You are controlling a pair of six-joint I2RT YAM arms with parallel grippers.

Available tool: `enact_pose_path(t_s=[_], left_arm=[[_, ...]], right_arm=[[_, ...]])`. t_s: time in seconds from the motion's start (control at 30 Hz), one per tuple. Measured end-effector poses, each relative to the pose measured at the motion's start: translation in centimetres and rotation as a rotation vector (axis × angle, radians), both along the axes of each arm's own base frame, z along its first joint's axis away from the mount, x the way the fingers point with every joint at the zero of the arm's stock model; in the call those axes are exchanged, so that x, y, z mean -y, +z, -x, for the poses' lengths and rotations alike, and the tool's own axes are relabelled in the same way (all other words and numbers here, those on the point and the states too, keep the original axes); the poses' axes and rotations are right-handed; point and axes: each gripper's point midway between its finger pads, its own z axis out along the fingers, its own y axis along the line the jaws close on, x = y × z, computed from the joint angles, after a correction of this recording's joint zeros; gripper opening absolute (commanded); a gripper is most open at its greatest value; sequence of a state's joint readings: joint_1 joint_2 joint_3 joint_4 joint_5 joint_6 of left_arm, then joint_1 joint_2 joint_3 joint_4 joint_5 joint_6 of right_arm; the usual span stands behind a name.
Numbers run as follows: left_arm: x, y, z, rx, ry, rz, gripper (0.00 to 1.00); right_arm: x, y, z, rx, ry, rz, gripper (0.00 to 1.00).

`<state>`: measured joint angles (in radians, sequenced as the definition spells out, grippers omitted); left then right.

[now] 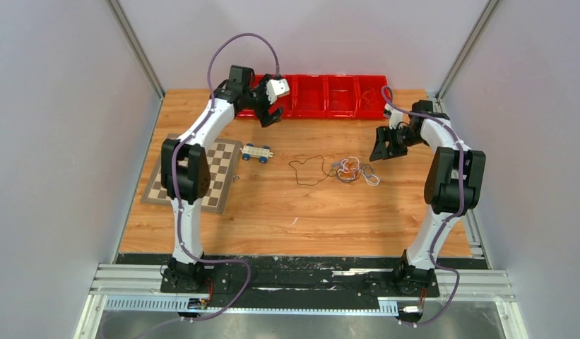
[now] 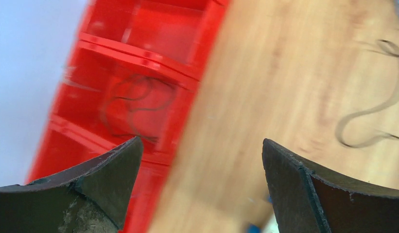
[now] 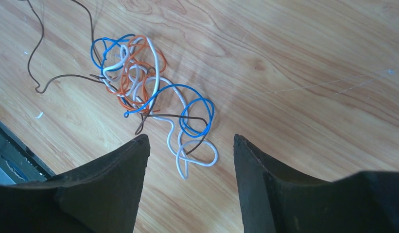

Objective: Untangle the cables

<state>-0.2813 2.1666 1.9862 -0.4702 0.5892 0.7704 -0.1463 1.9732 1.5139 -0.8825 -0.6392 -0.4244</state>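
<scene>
Cables (image 1: 352,170): I saw a loose knot of white, blue and orange-red wire on the wood, on the near side of the red tray (image 1: 322,113) and well apart from it, toward its right end.
Black cable (image 1: 308,169): it trailed out of the knot on the side toward the tray's left end.
Left gripper (image 1: 271,113): jaws wide, nothing between them, hanging just in front of the tray's left part.
Right gripper (image 1: 382,150): also spread wide and empty, near the tray's right end, above the knot.
Handling: I judged the wires feather-light, limp and thin, likely to slip from the pads and drag the whole knot along.
Where to take hold: the white loop (image 3: 197,158) lay free at the knot's edge; I thought it the cleanest pinch.
Tray contents: one dark wire (image 2: 134,104) lay in a compartment.
</scene>
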Motion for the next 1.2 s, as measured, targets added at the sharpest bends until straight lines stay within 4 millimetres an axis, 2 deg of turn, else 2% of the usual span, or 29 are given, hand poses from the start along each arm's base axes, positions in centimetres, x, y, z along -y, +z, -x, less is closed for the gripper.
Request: enact_pose_path(t_s=[0.13, 0.2, 0.3, 0.37, 0.47, 0.53, 0.6, 0.7, 0.8, 0.97, 1.07, 1.2], left_arm=[[0.4, -1.4, 6.0, -0.162, -0.065, 0.027, 0.97], [1.2, -1.9, 9.6, -0.24, -0.098, 0.048, 0.99], [4.5, -2.5, 14.2, -0.326, -0.172, 0.071, 1.0], [7.4, -2.8, 16.5, -0.363, -0.224, 0.073, 1.0], [11.6, -3.6, 18.9, -0.418, -0.271, 0.082, 1.0], [13.7, -4.2, 19.2, -0.45, -0.276, 0.09, 1.0], [15.0, -5.1, 18.2, -0.48, -0.246, 0.099, 1.0], [15.6, -6.7, 16.1, -0.537, -0.185, 0.111, 1.0], [15.5, -8.4, 15.3, -0.614, -0.145, 0.11, 1.0], [14.6, -10.0, 17.2, -0.787, -0.123, 0.109, 1.0], [14.9, -10.4, 19.0, -0.865, -0.14, 0.117, 1.0], [15.1, -12.0, 22.0, -0.966, -0.147, 0.098, 1.0]], right_arm=[[-0.9, 1.2, 0.1, 0.032, 0.027, -0.003, 0.65], [-1.9, 2.0, 0.2, 0.055, 0.054, -0.006, 0.66], [-4.0, 2.6, 0.7, 0.075, 0.113, -0.012, 0.66], [-5.1, 2.4, 1.1, 0.07, 0.144, -0.018, 0.66], [-5.9, 1.9, 1.9, 0.049, 0.167, -0.022, 0.66], [-6.0, 1.6, 2.1, 0.042, 0.168, -0.022, 0.66], [-6.0, 1.5, 2.2, 0.038, 0.167, -0.022, 0.66], [-5.9, 1.0, 2.4, 0.029, 0.163, -0.016, 0.65], [-5.7, 0.5, 2.4, 0.022, 0.157, -0.007, 0.64], [-5.4, -0.5, 2.4, 0.013, 0.144, 0.009, 0.64], [-5.3, -0.9, 2.5, 0.005, 0.136, 0.016, 0.63], [-5.2, -1.2, 2.6, 0.0, 0.128, 0.021, 0.63]])
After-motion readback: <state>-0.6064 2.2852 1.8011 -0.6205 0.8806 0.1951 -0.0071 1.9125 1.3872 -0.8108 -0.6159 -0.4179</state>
